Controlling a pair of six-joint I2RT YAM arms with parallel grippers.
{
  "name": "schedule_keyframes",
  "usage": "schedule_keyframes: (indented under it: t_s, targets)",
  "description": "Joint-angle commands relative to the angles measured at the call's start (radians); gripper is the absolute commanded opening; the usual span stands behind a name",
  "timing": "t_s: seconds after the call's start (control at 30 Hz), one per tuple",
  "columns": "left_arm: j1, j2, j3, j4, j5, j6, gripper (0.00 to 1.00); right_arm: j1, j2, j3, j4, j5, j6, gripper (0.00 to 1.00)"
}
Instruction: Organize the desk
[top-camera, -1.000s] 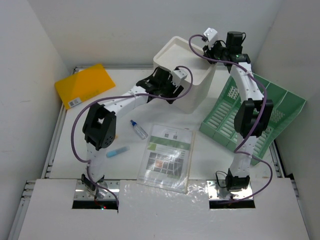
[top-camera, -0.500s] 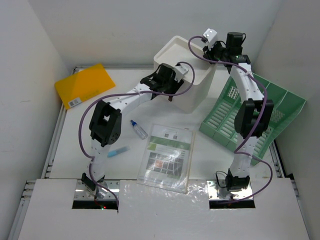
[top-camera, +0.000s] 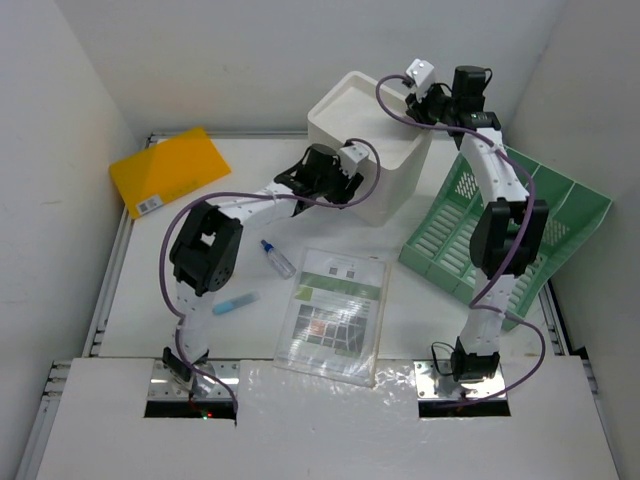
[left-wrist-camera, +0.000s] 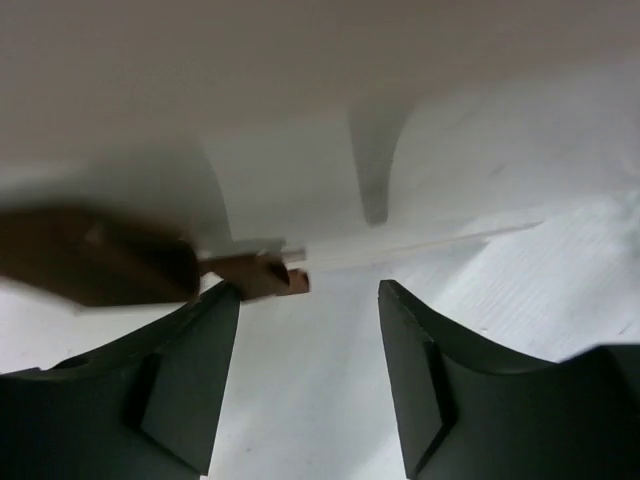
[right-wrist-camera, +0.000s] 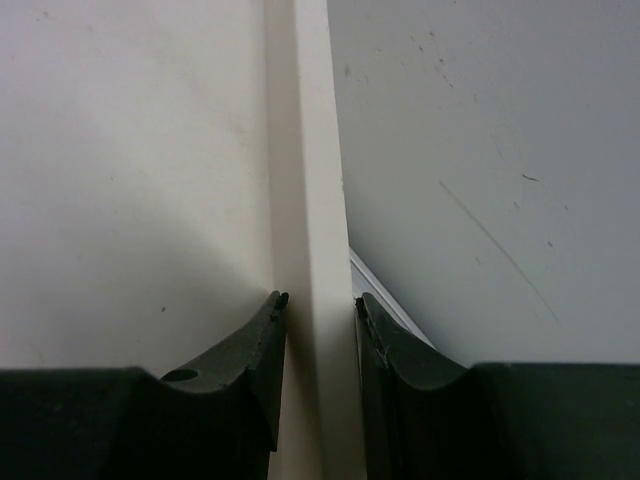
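Seen from above, a wide matte-white counter (top-camera: 440, 320) with thin grey rail edges carries everything, with two white robot arms bolted at its near edge. A tall white open-topped plastic box (top-camera: 390, 185) stands toward the far middle of the counter, and every other place is given from this box.

The right arm reaches up and over to the box's far right corner. Its tool (top-camera: 422, 108) is closed on the box's upper wall. In the right wrist view the two dark fingers (right-wrist-camera: 262, 350) press against either side of the cream-white rim (right-wrist-camera: 305, 150).

The left arm bends in from the near left, and its tool (top-camera: 338, 185) sits just beside the box's near left wall. In the left wrist view this tool (left-wrist-camera: 308, 295) is open, its dark fingers (left-wrist-camera: 190, 380) standing apart with nothing between them. A blurred brown object (left-wrist-camera: 100, 265) lies just past the left finger's tip; what it is cannot be told.

Well to the left of the box, a flat orange-yellow folder (top-camera: 170, 170) lies near the counter's far left corner. Just to the right of the box, a green slotted plastic rack (top-camera: 500, 225) rests tilted. Nearer the arms than the box, a small clear bottle with a blue cap (top-camera: 277, 258) lies on its side. Beyond it, toward the left arm's base, lies a short light-blue tube (top-camera: 235, 302). A printed sheet in a clear sleeve (top-camera: 335, 312) lies flat, nearer the arms than the box and between the two arms.
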Motion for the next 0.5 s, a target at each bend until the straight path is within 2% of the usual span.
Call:
schedule_keyframes:
  t_s: [0.0, 0.13, 0.33, 0.4, 0.47]
  targets:
    - [0.027, -0.066, -0.064, 0.162, 0.084, -0.024, 0.57, 0.03, -0.009, -0.069, -0.12, -0.106, 0.029, 0.0]
    - [0.025, -0.06, -0.066, 0.209, 0.052, -0.007, 0.61, 0.032, -0.044, -0.143, -0.025, -0.117, 0.072, 0.0]
    - [0.028, -0.034, -0.05, 0.241, 0.004, 0.01, 0.61, 0.03, -0.05, -0.146, -0.028, -0.117, 0.087, 0.0]
    - [0.027, -0.019, -0.034, 0.238, 0.004, 0.007, 0.6, 0.03, -0.05, -0.143, -0.029, -0.114, 0.087, 0.0]
    - [0.027, 0.01, 0.008, 0.203, 0.0, 0.002, 0.55, 0.03, -0.049, -0.137, -0.029, -0.112, 0.089, 0.0]
